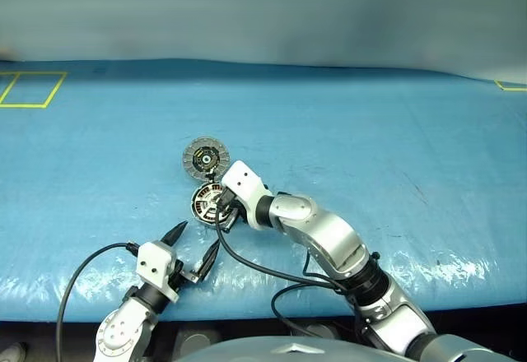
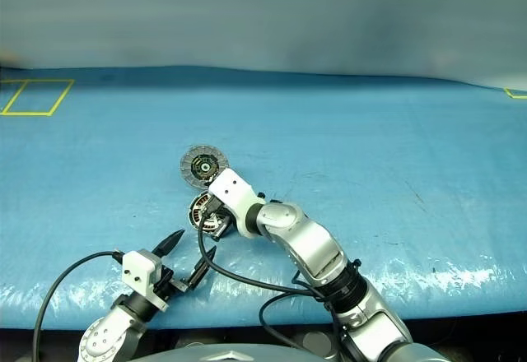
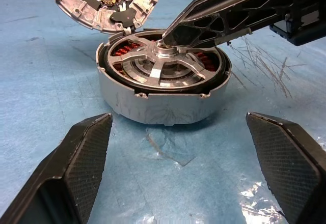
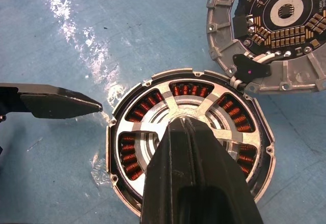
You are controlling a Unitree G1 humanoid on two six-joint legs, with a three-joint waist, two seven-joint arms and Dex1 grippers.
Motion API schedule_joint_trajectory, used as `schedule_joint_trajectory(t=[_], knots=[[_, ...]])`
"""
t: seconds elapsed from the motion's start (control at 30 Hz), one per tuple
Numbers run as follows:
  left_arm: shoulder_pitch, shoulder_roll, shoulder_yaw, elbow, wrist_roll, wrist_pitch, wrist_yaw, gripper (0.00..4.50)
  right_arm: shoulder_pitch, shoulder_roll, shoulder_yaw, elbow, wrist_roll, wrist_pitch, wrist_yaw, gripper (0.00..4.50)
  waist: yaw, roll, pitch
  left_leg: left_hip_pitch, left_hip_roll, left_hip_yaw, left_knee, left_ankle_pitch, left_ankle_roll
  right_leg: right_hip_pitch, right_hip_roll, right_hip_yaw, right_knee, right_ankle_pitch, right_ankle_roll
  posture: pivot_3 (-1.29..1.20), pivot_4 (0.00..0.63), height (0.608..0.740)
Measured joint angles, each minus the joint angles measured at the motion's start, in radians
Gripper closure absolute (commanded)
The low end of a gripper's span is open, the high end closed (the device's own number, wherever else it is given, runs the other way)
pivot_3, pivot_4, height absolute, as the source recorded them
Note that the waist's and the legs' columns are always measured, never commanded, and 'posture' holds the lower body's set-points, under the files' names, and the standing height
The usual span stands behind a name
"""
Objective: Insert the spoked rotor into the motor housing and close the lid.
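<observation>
My right gripper [image 4: 179, 122] is pinched fully shut, holding nothing, its two fingers pressed together into one blunt tip that rests on the silver hub of the spoked rotor [image 3: 163, 66]; I judge I keep them together so the tip can bear down on the centre and seat the wheel squarely rather than tilting it by one spoke. The rotor already sits inside the motor housing [image 3: 153, 104], its dark rim level with the cup's wall and the copper windings glowing through the gaps between the spokes, so the insertion looks as good as done. The housing stands on the blue table cover [image 1: 370, 132], just in front of me. The lid [image 4: 275, 35] leans tilted back on the far side, ribbed rim and circuit face upward, joined to the housing at the small dark hinge so that it can swing over once my tip is clear. My left gripper [image 1: 191, 251] hovers near the housing on my side with its fingers [image 3: 84, 152] spread wide and empty, apart from the cup, placed, I think, to steady the wall if the press makes it slide. What remains is folding the lid over, and the tip must leave the hub first
</observation>
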Motion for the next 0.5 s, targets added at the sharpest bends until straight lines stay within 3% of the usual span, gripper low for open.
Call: schedule_joint_trajectory(t=[0.5], knots=[[0.020, 0.028, 0.015, -0.048, -0.021, 0.030, -0.002, 0.00, 0.069, 0.026, 0.027, 0.018, -0.044, -0.091, -0.029, 4.46, -0.002, -0.001, -0.002, 0.003, 0.000, 0.000, 0.000, 0.000, 0.000, -0.001, 0.000, 0.000, 0.000, 0.000, 0.000, 0.00, 0.150, 0.740]])
